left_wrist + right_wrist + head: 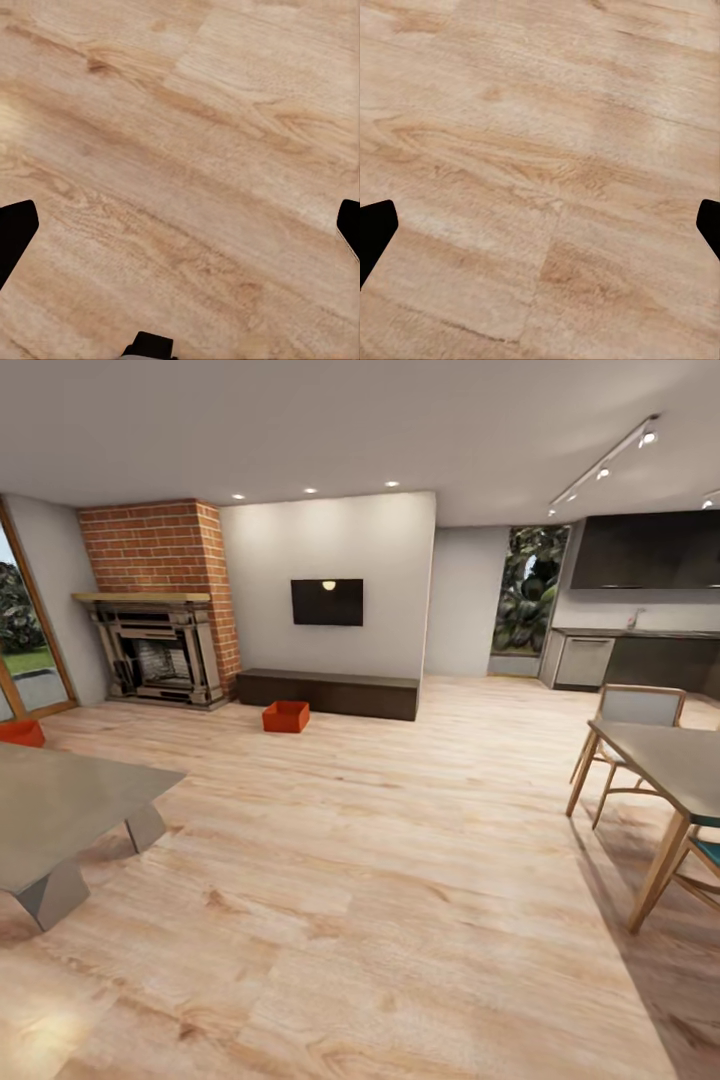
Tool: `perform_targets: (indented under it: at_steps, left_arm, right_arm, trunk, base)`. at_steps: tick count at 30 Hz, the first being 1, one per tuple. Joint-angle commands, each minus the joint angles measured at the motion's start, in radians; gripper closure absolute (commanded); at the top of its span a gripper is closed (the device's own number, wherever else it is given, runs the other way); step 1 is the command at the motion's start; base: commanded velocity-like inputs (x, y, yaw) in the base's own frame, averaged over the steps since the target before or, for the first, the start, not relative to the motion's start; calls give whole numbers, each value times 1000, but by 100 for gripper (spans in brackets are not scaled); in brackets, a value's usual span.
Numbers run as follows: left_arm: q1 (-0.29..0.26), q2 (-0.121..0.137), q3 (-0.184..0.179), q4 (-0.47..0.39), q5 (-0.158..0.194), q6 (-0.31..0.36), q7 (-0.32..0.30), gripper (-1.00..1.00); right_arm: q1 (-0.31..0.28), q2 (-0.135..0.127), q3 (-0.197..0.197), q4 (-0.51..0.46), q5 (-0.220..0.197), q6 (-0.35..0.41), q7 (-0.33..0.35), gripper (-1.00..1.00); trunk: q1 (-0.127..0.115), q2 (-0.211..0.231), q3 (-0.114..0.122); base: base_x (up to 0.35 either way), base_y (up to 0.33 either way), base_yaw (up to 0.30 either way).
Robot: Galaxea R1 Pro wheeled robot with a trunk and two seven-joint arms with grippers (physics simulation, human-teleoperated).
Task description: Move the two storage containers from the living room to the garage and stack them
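I am in the living room with its light wood-plank floor (380, 840). One red-orange storage container (286, 716) sits on the planks in front of the dark low cabinet (330, 693) under the wall TV (327, 602). A second container (20, 733) shows at the far left, behind the grey table (60, 800). In the left wrist view my left gripper (180, 225) is open over bare planks, its black fingertips (15, 232) at the picture's edges. In the right wrist view my right gripper (540, 225) is likewise open over bare planks, nothing between its fingertips (375, 229).
A red-brick fireplace (160, 610) stands at the back left beside a glass door. A dining table (670, 770) with wooden chairs (625, 735) is at the right. A kitchen counter (630, 660) lies at the back right. Open floor stretches through the middle toward the cabinet.
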Motion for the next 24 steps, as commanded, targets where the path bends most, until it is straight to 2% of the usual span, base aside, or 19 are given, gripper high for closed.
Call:
perform_targets:
  at_steps: [1,24]
  left_arm:
    - [-2,0,-1,4,9,-6,-5,-100]
    - [-2,0,-1,4,9,-6,-5,-100]
  right_arm:
    - [1,0,1,-2,3,-1,-1,-100]
    - [1,0,1,-2,3,1,0,-100]
  trunk:
    - [1,0,-1]
    - [1,0,-1]
  base:
    - [329,0,0]
    - [329,0,0]
